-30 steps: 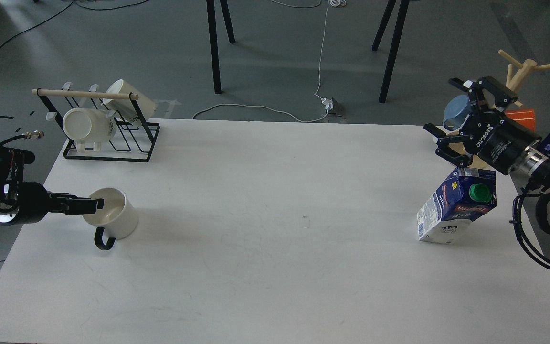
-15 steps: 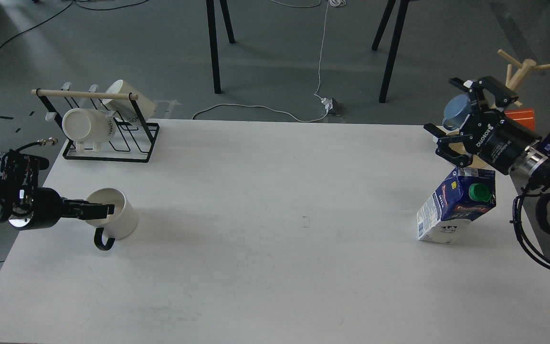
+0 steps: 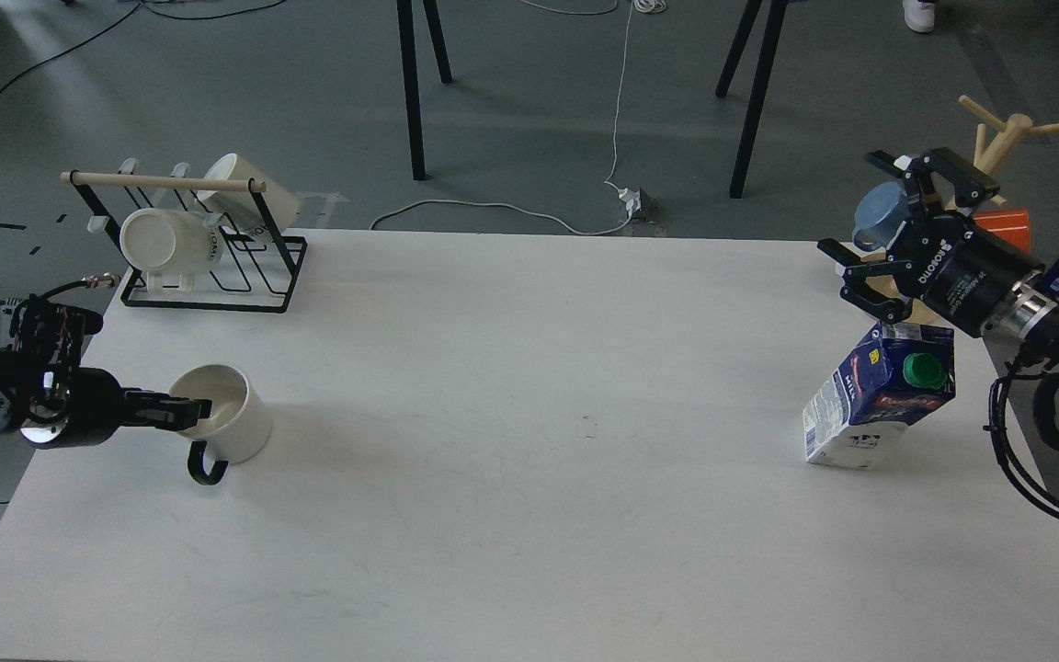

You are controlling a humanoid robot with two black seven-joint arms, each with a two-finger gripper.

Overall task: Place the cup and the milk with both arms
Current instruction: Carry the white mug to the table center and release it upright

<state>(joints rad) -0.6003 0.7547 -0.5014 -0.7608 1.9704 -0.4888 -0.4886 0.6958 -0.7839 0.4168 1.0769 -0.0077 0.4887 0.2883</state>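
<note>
A white cup (image 3: 233, 427) with a black handle sits on the white table (image 3: 529, 386) at the left. My left gripper (image 3: 197, 411) comes in steeply down from the left and is shut on the cup's near rim, with one finger inside the cup. A blue and white milk carton (image 3: 874, 397) with a green cap stands upright near the table's right edge. My right gripper (image 3: 860, 230) is open just above and behind the carton's top and holds nothing.
A black wire rack (image 3: 208, 248) with two white mugs stands at the table's back left corner. A wooden mug tree (image 3: 998, 147), a blue cup (image 3: 877, 213) and an orange thing (image 3: 1006, 225) sit behind my right gripper. Black stand legs and cables are on the floor beyond.
My left arm has moved to the right, and the cup has shifted slightly right with it. The right gripper and the carton have barely moved.
</note>
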